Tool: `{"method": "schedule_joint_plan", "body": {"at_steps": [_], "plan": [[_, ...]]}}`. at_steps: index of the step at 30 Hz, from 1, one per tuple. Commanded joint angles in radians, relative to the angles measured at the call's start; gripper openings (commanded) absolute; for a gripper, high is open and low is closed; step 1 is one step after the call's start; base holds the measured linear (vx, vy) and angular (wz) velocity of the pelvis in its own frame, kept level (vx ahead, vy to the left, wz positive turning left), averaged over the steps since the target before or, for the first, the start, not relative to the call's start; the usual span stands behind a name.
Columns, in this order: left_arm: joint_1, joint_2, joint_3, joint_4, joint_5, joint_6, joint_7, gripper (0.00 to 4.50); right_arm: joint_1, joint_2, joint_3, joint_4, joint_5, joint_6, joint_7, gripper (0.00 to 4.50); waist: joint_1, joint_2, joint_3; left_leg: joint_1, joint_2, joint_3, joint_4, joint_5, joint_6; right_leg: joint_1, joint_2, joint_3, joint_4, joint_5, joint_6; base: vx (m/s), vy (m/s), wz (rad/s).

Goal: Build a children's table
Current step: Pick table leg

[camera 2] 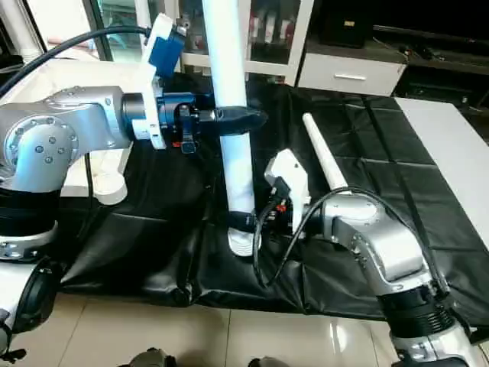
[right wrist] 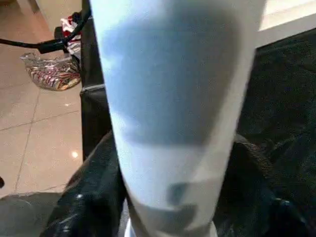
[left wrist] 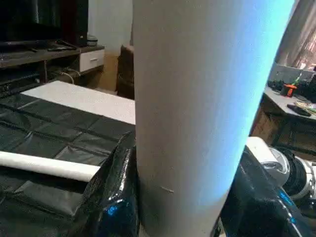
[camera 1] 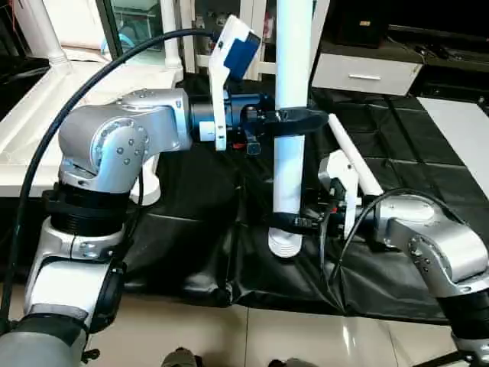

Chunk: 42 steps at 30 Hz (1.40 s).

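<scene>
While the left gripper (camera 1: 294, 120) is clamping its black fingers around the middle of the upright leg (camera 1: 290, 164), the right gripper (camera 1: 299, 223) is sitting at the leg's lower end, fingers hugging either side; whether they are gripping or just touching, I cannot tell. This leg is standing almost vertical, its ribbed foot hanging just over the black-sheeted work table (camera 1: 412, 153) near the front edge. A second leg (camera 2: 325, 160) is lying flat on the sheet behind the right arm, and the white top (camera 1: 30, 126) is resting off to the left. Looks like a two-handed regrip, readying this leg for a corner socket; next, the left gripper is needing to let go and leave the right one to move it
</scene>
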<state>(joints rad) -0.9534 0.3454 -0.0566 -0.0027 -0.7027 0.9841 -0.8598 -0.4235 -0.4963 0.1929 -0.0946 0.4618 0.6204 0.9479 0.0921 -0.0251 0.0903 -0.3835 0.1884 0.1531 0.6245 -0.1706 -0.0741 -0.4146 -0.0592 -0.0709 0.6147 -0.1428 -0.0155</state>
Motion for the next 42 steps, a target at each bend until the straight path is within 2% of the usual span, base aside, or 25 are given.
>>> {"method": "schedule_joint_plan", "body": {"at_steps": [1,6,15,18,20,23,24,25,27,29,33,35,36,37,38,39,40,42], "plan": [[-0.035,-0.008,-0.006,-0.034,-0.015,-0.005,-0.014,1.72,0.002,-0.006,0.004,0.016,-0.011,0.007,-0.004,2.28,0.002,0.005,-0.089,0.014,0.028,-0.004,-0.073,-0.243,-0.005,0.057,-0.073,0.039,-0.087,-0.421,-0.143,0.0,0.0,0.0],[-0.035,-0.009,-0.003,-0.036,-0.018,-0.005,-0.013,1.72,0.005,-0.001,0.001,0.014,-0.008,0.01,-0.005,1.96,0.002,0.005,-0.089,0.015,0.028,-0.005,-0.073,-0.243,-0.005,0.056,-0.073,0.039,-0.087,-0.424,-0.141,0.0,0.0,0.0],[-0.036,-0.001,-0.005,-0.034,-0.01,-0.007,-0.018,1.72,0.008,0.003,-0.001,0.013,-0.011,0.006,-0.011,1.89,0.002,0.008,-0.089,0.015,0.029,-0.005,-0.074,-0.248,-0.007,0.057,-0.073,0.039,-0.085,-0.413,-0.147,0.0,0.0,0.0],[-0.037,0.003,-0.01,-0.029,0.016,-0.018,0.004,1.72,0.01,0.005,-0.005,0.011,-0.01,0.003,-0.014,1.89,0.003,0.009,-0.089,0.015,0.029,-0.005,-0.073,-0.249,-0.008,0.057,-0.073,0.039,-0.085,-0.404,-0.151,0.0,0.0,0.0],[-0.044,-0.001,0.0,-0.007,-0.001,0.018,0.013,2.42,0.011,0.007,-0.01,0.011,-0.009,0.001,-0.017,1.89,0.004,0.011,-0.09,0.016,0.029,-0.005,-0.073,-0.249,-0.009,0.057,-0.073,0.039,-0.083,-0.401,-0.154,0.0,0.0,0.0],[-0.039,0.003,0.014,-0.007,-0.023,0.044,0.008,2.5,0.009,0.01,-0.021,0.008,-0.005,-0.002,-0.022,1.88,0.003,0.01,-0.091,0.016,0.028,-0.006,-0.073,-0.247,-0.01,0.058,-0.073,0.039,-0.083,-0.397,-0.156,0.0,0.0,0.0],[-0.038,0.002,0.018,-0.007,-0.029,0.048,0.008,2.74,0.009,0.011,-0.025,0.005,-0.003,-0.002,-0.024,1.88,0.004,0.009,-0.092,0.015,0.028,-0.005,-0.072,-0.246,-0.01,0.059,-0.073,0.039,-0.083,-0.396,-0.157,0.0,0.0,0.0],[-0.036,0.006,0.021,-0.009,-0.036,0.054,0.003,2.83,0.007,0.014,-0.036,0.0,0.004,-0.001,-0.03,1.88,0.005,0.011,-0.093,0.015,0.028,-0.006,-0.072,-0.244,-0.011,0.059,-0.073,0.039,-0.082,-0.391,-0.159,0.0,0.0,0.0],[-0.035,0.008,0.022,-0.01,-0.037,0.057,0.002,2.93,0.007,0.015,-0.04,-0.002,0.007,-0.001,-0.032,1.88,0.004,0.01,-0.092,0.015,0.028,-0.005,-0.072,-0.245,-0.011,0.059,-0.072,0.039,-0.082,-0.389,-0.159,0.0,0.0,0.0],[-0.039,0.008,0.038,-0.004,-0.051,0.08,0.011,3.06,0.006,0.021,-0.061,-0.005,0.016,-0.005,-0.043,1.88,0.006,0.014,-0.092,0.016,0.028,-0.006,-0.072,-0.248,-0.013,0.058,-0.073,0.039,-0.081,-0.386,-0.163,0.0,0.0,0.0],[-0.035,0.012,0.042,-0.003,-0.057,0.096,0.013,3.38,0.001,0.035,-0.097,-0.005,0.037,-0.006,-0.064,1.88,0.007,0.015,-0.093,0.016,0.028,-0.006,-0.073,-0.255,-0.013,0.058,-0.073,0.039,-0.082,-0.386,-0.166,0.0,0.0,0.0],[-0.03,0.015,0.051,0.003,-0.055,0.104,0.027,3.63,-0.013,0.044,-0.145,0.0,0.064,-0.006,-0.089,1.88,0.009,0.018,-0.093,0.018,0.029,-0.007,-0.073,-0.258,-0.016,0.058,-0.073,0.038,-0.081,-0.379,-0.168,0.0,0.0,0.0],[-0.03,0.015,0.051,0.003,-0.055,0.104,0.027,3.63,-0.013,0.044,-0.145,0.0,0.064,-0.006,-0.089,1.88,0.01,0.017,-0.093,0.018,0.029,-0.007,-0.073,-0.258,-0.016,0.058,-0.073,0.038,-0.081,-0.375,-0.169,0.0,0.0,0.0],[-0.024,0.02,0.058,0.007,-0.053,0.107,0.033,3.76,-0.027,0.042,-0.185,0.011,0.081,-0.007,-0.103,1.87,0.014,0.02,-0.094,0.02,0.028,-0.006,-0.073,-0.258,-0.016,0.057,-0.073,0.038,-0.08,-0.375,-0.169,0.0,0.0,0.0],[-0.017,0.025,0.064,0.01,-0.047,0.107,0.043,3.76,-0.038,0.034,-0.218,0.023,0.093,-0.005,-0.111,1.87,0.014,0.018,-0.094,0.019,0.027,-0.005,-0.072,-0.259,-0.017,0.057,-0.072,0.038,-0.081,-0.378,-0.168,0.0,0.0,0.0],[-0.017,0.025,0.064,0.01,-0.047,0.107,0.043,3.82,-0.038,0.034,-0.218,0.023,0.093,-0.005,-0.111,1.87,0.015,0.018,-0.095,0.019,0.027,-0.006,-0.072,-0.258,-0.017,0.058,-0.072,0.037,-0.08,-0.378,-0.168,0.0,0.0,0.0],[-0.01,0.028,0.072,0.008,-0.05,0.111,0.045,4.03,-0.041,0.026,-0.24,0.03,0.097,-0.006,-0.115,1.87,0.019,0.02,-0.094,0.02,0.027,-0.005,-0.072,-0.256,-0.017,0.057,-0.072,0.038,-0.081,-0.381,-0.166,0.0,0.0,0.0],[0.004,0.041,0.077,-0.003,-0.049,0.111,0.047,4.08,-0.041,0.013,-0.275,0.044,0.101,-0.009,-0.118,1.87,0.024,0.018,-0.094,0.018,0.025,-0.004,-0.072,-0.244,-0.013,0.058,-0.072,0.038,-0.081,-0.385,-0.159,0.0,0.0,0.0]]}}
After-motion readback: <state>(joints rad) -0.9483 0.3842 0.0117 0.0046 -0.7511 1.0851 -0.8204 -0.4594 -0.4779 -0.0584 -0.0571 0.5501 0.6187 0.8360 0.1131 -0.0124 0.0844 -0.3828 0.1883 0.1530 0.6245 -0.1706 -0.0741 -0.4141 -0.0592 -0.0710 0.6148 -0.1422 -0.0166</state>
